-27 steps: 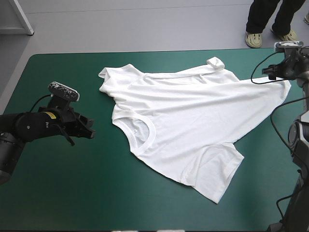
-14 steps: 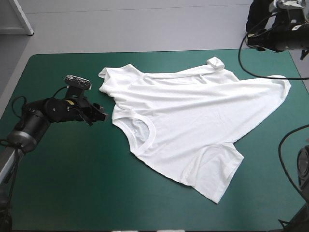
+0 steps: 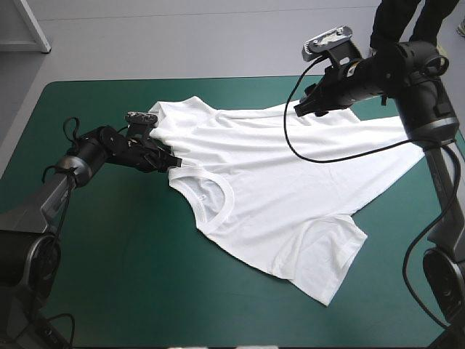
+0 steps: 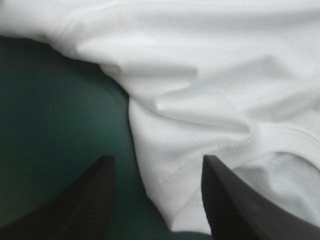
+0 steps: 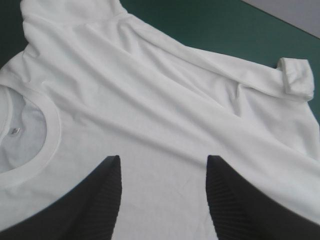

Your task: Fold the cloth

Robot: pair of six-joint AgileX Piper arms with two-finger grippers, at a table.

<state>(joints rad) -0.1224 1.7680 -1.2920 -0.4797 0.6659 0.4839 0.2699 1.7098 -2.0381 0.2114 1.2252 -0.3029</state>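
The white T-shirt [image 3: 283, 182] lies spread and wrinkled across the middle of the teal-green table, its round collar [image 3: 214, 196] toward the left arm. My left gripper [image 3: 173, 158] is open and low at the shirt's left edge near the collar. In the left wrist view the hemmed shirt edge [image 4: 165, 175] lies between the black fingers [image 4: 225, 200] of my left gripper [image 4: 157, 192]. My right gripper [image 3: 301, 107] hovers open above the shirt's far side. The right wrist view shows my right gripper [image 5: 162, 192] above the cloth, the collar [image 5: 47, 145] to one side and a rolled sleeve [image 5: 295, 75] ahead.
Bare teal-green cover [image 3: 109, 276] lies to the left of the shirt and in front of it. The shirt's near sleeve [image 3: 327, 269] reaches toward the front right. The right arm's black cable [image 3: 341, 156] hangs over the shirt.
The left gripper has moved right, from the bare cover to the shirt's left edge. The right arm has swung in from the far right corner to hover over the shirt's far side.
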